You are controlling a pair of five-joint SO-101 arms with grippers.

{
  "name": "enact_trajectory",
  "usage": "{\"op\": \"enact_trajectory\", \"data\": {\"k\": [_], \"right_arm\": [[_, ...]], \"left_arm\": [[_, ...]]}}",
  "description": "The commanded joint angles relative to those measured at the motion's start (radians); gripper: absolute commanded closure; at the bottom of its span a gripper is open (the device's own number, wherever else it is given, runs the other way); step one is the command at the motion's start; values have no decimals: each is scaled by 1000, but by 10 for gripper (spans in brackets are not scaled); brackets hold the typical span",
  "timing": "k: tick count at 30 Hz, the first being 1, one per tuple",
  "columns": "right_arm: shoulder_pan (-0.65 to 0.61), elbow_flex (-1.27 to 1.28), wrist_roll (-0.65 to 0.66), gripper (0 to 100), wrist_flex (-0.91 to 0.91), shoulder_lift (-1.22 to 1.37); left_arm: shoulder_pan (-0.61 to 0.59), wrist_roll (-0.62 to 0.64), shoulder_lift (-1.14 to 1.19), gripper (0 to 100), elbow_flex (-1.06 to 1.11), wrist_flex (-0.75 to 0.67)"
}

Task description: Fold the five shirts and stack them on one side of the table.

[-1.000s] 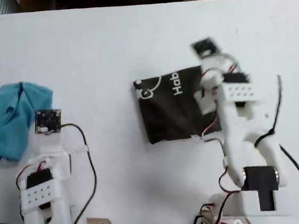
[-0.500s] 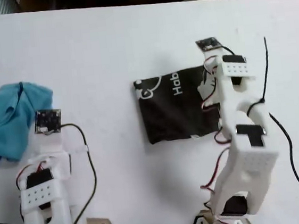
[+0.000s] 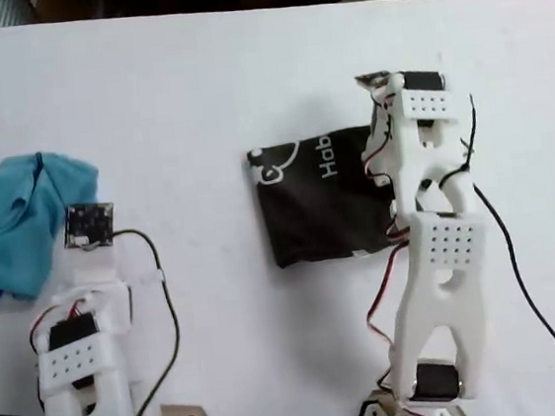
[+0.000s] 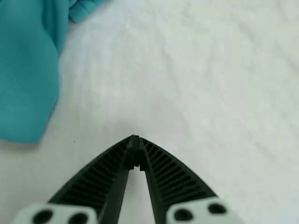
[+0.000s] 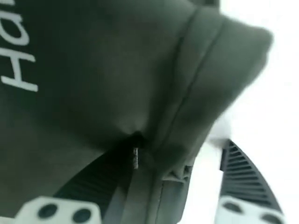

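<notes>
The upper band of the table (image 3: 193, 68) lies bare across the full width of the high view. A broad bare lane runs down the middle, between the teal shirt (image 3: 12, 231) at the left edge and the black shirt (image 3: 312, 204) at centre. The left arm (image 3: 77, 328) blocks the lower left. The right arm (image 3: 437, 261) rises from the bottom edge along the black shirt's right side, closing off that flank. Bare table remains at the far right.

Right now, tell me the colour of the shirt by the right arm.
The shirt is black with white print, clearest in the high view.
</notes>
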Motion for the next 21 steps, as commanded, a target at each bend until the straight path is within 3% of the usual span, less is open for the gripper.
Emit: {"op": "enact_trajectory", "data": {"k": [1, 6, 10, 11, 18, 21], "right_arm": [[4, -101, -8, 708, 15, 51], [-16, -109, 5, 746, 16, 94], [-38, -115, 63, 998, 16, 111], [-39, -112, 71, 959, 16, 107], [77, -295, 83, 978, 8, 104], [163, -454, 209, 978, 1, 114]], "left_arm": [[-3, -2, -15, 972, -4, -17], [-3, -2, -15, 972, -4, -17], [-3, -2, -15, 972, -4, -17], [-3, -2, -15, 972, -4, -17], [-3, -2, -15, 972, -4, -17], [-3, -2, -15, 972, -4, -17]]}}
